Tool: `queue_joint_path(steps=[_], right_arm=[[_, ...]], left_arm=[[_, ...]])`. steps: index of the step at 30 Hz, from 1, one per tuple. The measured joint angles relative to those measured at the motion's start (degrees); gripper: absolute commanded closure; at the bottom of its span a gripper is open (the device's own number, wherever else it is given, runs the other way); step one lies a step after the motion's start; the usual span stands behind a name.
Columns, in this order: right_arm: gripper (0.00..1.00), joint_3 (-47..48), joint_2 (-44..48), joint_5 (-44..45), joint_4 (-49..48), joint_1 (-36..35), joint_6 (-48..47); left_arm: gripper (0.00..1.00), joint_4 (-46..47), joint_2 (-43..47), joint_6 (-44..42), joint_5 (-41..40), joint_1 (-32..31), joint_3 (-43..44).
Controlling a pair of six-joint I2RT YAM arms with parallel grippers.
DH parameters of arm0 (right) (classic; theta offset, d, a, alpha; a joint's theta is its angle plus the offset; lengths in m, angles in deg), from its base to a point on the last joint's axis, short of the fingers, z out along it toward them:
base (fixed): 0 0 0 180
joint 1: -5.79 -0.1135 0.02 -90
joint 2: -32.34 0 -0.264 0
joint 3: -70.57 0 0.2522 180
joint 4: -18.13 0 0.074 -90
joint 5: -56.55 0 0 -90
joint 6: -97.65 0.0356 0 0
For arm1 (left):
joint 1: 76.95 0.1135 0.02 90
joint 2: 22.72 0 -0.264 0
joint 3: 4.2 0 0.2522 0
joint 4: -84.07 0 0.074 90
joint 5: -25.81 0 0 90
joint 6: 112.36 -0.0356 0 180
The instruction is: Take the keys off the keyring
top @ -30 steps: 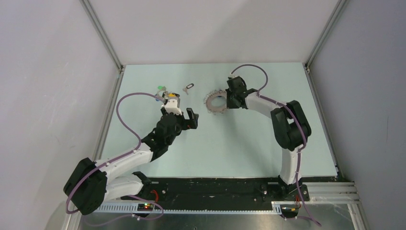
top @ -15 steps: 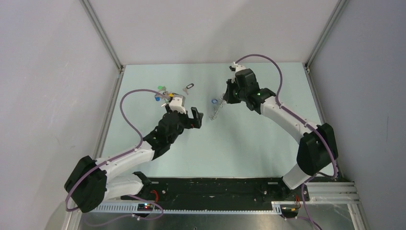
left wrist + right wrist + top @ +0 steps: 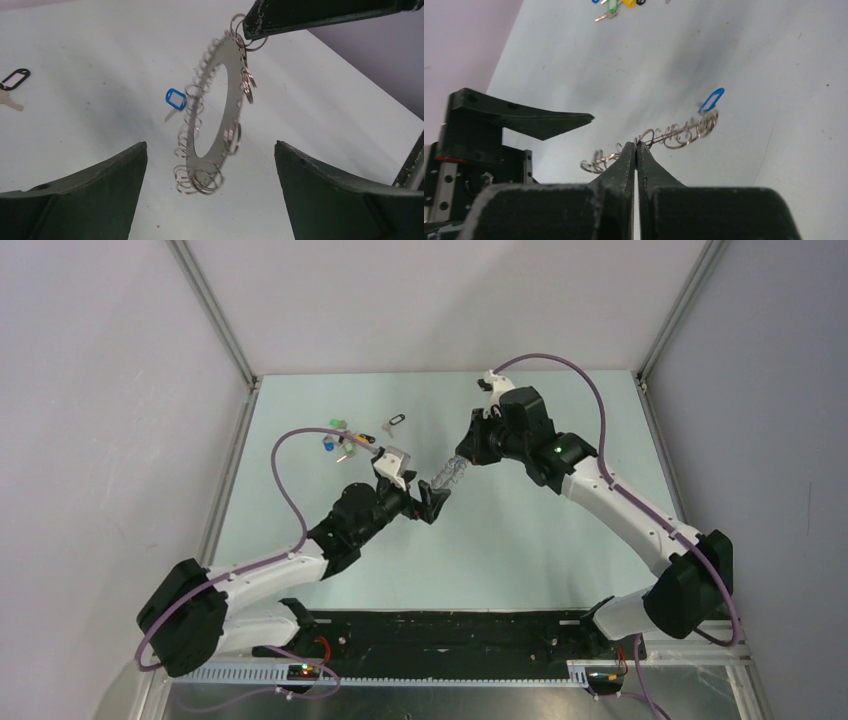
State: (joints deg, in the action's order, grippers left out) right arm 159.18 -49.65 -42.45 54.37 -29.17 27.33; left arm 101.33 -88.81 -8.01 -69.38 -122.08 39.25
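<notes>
Far-left on the pale table (image 3: pixel 520 540): loose keys (image 3: pixel 335 436) with green, blue and yellow plastic tags, bunched together; blades too small to make out.

Next right: black-tagged key (image 3: pixel 394 423), lying alone, apart from the bunch.

Left gripper (image 3: pixel 422 503): matte black fingers spread wide, one on either side of the keyring without touching it. It has shifted rightward toward the ring since a second ago.

Keyring (image 3: pixel 229 52): flat silver metal hoop, its rim fringed with small wire loops (image 3: pixel 192 177), most of them bare. It hangs on edge in the air between both arms, tilted. A second ago it lay flat on the table.

Blue-tagged key (image 3: pixel 175 98): just beside the hoop's rim; whether it hangs from a loop cannot be told.

Right gripper (image 3: pixel 636 146): black fingers pressed together, pinching the keyring at its upper rim. Whether plate or loop is gripped is hidden behind the fingertips. Its arm now reaches further out.
</notes>
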Motion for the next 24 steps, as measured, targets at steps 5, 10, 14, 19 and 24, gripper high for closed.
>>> queue_joint_path(steps=[5, 10, 14, 19, 24], right_arm=[[1.0, 0.0, 1.0, -0.7, 0.0, -1.9, 0.0], [1.0, 0.0, 2.1, -1.9, 0.0, -3.4, 0.0], [0.68, 0.0, 3.2, -2.0, -0.5, -3.9, -0.1], [0.38, -0.3, 6.6, -1.3, 2.1, -3.5, -1.9], [0.35, -6.5, 16.0, -0.4, 2.0, -0.5, -5.4]], left_arm=[[0.23, 1.0, -2.0, 0.0, 2.9, -0.1, 0.0], [0.9, 0.7, -3.1, -0.8, 3.9, -0.1, 0.1], [1.0, 0.6, -3.1, -1.9, 6.1, -0.9, 1.3], [1.0, -1.6, -3.1, -2.4, 5.4, -0.4, 1.5], [1.0, -2.5, -3.1, -4.2, 8.9, -0.3, 1.5]])
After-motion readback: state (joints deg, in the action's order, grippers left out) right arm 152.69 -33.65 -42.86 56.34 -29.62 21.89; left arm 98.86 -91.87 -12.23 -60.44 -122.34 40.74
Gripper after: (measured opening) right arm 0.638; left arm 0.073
